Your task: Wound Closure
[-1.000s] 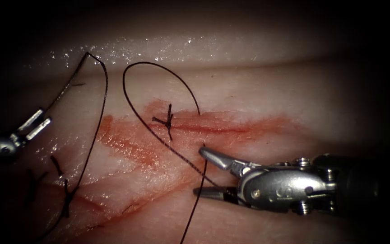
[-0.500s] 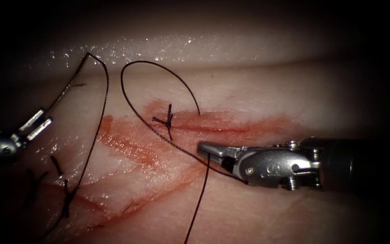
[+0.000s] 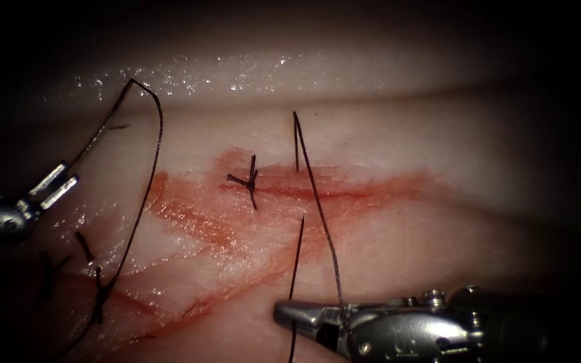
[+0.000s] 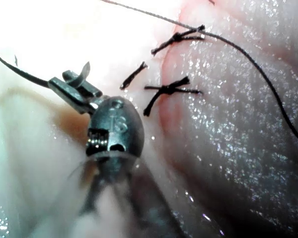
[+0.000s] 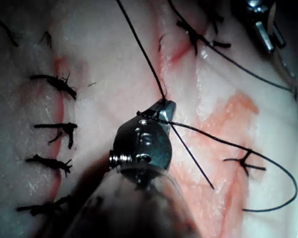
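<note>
My right tool [image 3: 282, 313] lies low over the tissue [image 3: 405, 141], below the cut [image 3: 331, 193]. Its jaws are shut on the thread [image 3: 317, 195], which runs up across the cut to a sharp bend and drops into the tissue just above the cut. The right wrist view shows the same grip at the jaw tip [image 5: 164, 106]. A second strand [image 3: 297, 262] passes down by the jaw tips. My left tool [image 3: 54, 183] sits far left of the cut, shut on the thread's other part [image 3: 149, 168]. In the left wrist view that strand leaves the left tool [image 4: 64, 84].
A tied knot [image 3: 250, 180] with short ends sits at the cut's left end. Older stitches [image 3: 99, 289] mark the tissue at the lower left, and several more [image 5: 54, 84] line a closed cut. Red fluid [image 3: 196, 222] stains the tissue around the cut.
My right tool's jaws closed on the thread beside the cut, then moved down toward the front. The wide loop above the knot has been drawn into a narrow straight strand. The left tool stayed still.
</note>
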{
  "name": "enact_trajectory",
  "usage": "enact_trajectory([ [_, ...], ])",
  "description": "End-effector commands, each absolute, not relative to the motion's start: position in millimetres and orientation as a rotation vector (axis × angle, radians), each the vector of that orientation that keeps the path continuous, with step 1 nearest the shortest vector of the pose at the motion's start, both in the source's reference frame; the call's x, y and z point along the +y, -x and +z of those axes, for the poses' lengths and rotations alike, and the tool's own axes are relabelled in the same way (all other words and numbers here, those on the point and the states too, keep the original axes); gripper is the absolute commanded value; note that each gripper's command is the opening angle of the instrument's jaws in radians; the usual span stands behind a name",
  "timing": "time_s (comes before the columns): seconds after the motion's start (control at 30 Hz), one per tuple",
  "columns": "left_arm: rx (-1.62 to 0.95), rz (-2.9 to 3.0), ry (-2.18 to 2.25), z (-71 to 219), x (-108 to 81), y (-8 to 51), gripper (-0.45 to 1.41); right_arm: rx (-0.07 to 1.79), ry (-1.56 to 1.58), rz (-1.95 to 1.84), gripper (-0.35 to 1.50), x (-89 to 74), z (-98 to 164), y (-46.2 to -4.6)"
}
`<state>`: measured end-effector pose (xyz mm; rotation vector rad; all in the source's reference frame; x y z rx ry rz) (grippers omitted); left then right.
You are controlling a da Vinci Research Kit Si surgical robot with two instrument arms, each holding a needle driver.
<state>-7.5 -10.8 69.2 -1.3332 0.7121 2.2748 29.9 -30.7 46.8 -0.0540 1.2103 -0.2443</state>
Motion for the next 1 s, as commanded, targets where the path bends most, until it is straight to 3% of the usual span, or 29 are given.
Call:
enact_trajectory([
  [0.03,0.712,2.274,1.334,69.9,-11.0,8.1,-0.45,1.232,0.026,-0.267,-0.35,-32.4,45.0,-31.6],
  [0.3,0.712,2.274,1.334,69.9,-11.0,8.1,-0.45,1.257,-0.068,-0.339,-0.35,-35.5,39.9,-35.1],
  [0.33,0.712,2.274,1.334,69.9,-11.0,8.1,-0.45,1.249,-0.041,-0.314,0.24,-34.9,39.9,-35.2],
  [0.37,0.711,2.274,1.337,69.9,-11.0,8.1,-0.45,1.247,-0.018,-0.294,0.56,-34.3,40.1,-35.0],
  [0.43,0.71,2.274,1.337,69.9,-11.0,8.1,-0.45,1.248,0.041,-0.235,1.03,-32.5,40.8,-34.3],
  [0.47,0.71,2.274,1.337,69.9,-11.0,8.1,-0.45,1.244,0.061,-0.219,1.1,-31.7,41.2,-33.9],
  [0.63,0.71,2.274,1.337,69.9,-11.0,8.1,-0.45,1.226,0.133,-0.153,1.35,-27.8,43.4,-31.8],
  [1.0,0.71,2.274,1.338,69.9,-11.0,8.1,-0.45,1.184,0.2,-0.105,1.42,-23.0,49.2,-29.6],
])
